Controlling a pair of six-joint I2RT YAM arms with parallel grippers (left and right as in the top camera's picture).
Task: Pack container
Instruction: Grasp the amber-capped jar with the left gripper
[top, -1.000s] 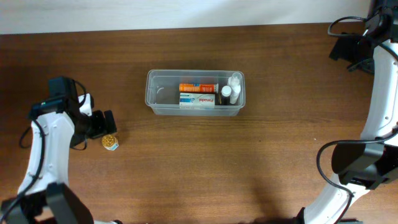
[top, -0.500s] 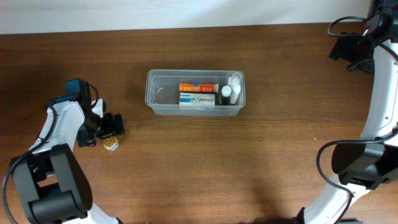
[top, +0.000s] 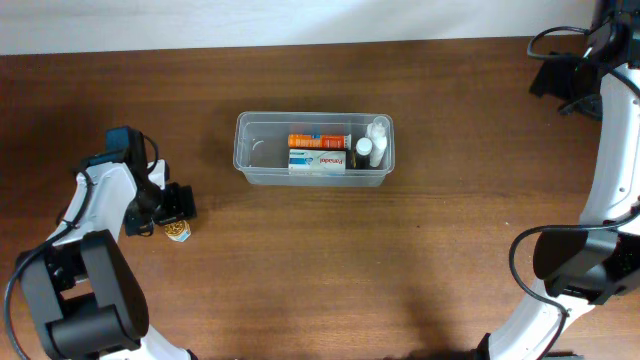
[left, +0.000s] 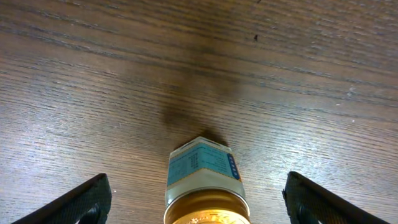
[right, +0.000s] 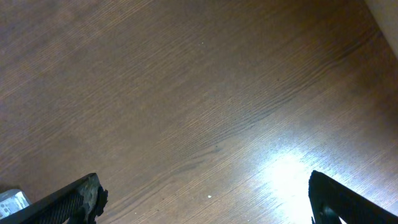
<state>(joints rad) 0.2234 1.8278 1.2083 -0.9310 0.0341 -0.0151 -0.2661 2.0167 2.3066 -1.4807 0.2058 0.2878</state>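
The clear plastic container (top: 244, 150) sits at the table's middle back. It holds an orange tube (top: 318, 140), a white box (top: 317, 161) and white bottles (top: 372, 143). A small bottle with a gold cap (top: 178, 231) stands on the table at the left; it also shows in the left wrist view (left: 205, 180), between my fingers. My left gripper (top: 176, 212) is open and hangs over this bottle, its fingers (left: 196, 202) apart on both sides and not touching it. My right gripper (right: 202, 199) is open and empty over bare wood at the far right back.
The right arm's base (top: 572, 262) stands at the right front and its links run up the right edge. The left arm's base (top: 85, 310) stands at the left front. A pale wall strip runs along the table's back edge.
My left arm lowered its gripper over the gold-capped bottle. The right arm has not moved.
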